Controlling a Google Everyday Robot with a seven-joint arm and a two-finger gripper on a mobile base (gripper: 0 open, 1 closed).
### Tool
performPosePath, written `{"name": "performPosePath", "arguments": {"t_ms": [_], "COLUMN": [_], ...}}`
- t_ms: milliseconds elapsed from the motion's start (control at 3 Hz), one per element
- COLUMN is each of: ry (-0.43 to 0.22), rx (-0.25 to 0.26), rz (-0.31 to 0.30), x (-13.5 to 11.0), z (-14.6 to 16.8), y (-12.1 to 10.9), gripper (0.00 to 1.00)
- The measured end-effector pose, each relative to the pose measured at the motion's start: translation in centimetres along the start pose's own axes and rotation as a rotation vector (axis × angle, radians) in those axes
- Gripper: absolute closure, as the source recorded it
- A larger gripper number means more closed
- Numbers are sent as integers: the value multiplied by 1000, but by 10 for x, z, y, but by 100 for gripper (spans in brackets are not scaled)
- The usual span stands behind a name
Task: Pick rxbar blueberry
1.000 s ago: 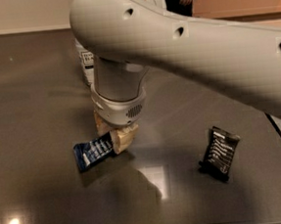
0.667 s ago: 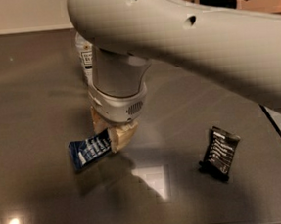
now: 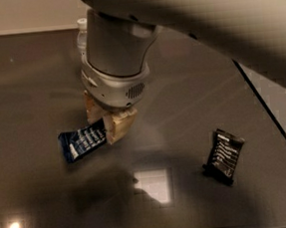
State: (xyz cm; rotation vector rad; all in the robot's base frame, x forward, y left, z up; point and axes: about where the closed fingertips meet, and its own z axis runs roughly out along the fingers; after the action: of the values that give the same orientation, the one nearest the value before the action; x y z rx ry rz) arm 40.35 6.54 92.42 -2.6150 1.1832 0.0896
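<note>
The gripper point(image 3: 106, 128) hung low over the middle-left of the dark, glossy tabletop point(image 3: 29, 71), pointing downward at the end of the pale grey arm point(image 3: 117, 53) that filled the top of the view. Its tan fingers point(image 3: 120, 129) were closed on the right-hand end of the rxbar blueberry point(image 3: 83, 143), with one finger on the far side of the wrapper and one on the near side, and only a narrow gap between them, taken up by the bar. The dark blue bar stuck out to the left of the fingers, its printed face with white lettering turned up toward the camera and its long axis tilted, the gripped end sitting higher in the view than the free end. The free end was clear of the tabletop.

A black-wrapped bar point(image 3: 224, 155) with white text lay well apart to the right, near the tabletop's right edge, tilted on a diagonal. Behind the arm, a clear bottle point(image 3: 81, 34) with a white cap showed only in part. A bright square reflection point(image 3: 152, 185) lay on the tabletop in front of the gripper, between the two bars, and a small round glint point(image 3: 14, 227) sat near the lower left corner.
</note>
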Motion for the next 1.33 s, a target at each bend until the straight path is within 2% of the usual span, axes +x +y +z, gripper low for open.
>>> {"name": "performPosePath", "arguments": {"t_ms": [333, 667, 1333], "ry": [-13, -30, -37], "rx": [25, 75, 104], "rz": [-4, -14, -17], "x": [-2, -5, -6], "z": [-32, -79, -94], "y": [-15, -40, -50], "gripper": [100, 100, 100]}}
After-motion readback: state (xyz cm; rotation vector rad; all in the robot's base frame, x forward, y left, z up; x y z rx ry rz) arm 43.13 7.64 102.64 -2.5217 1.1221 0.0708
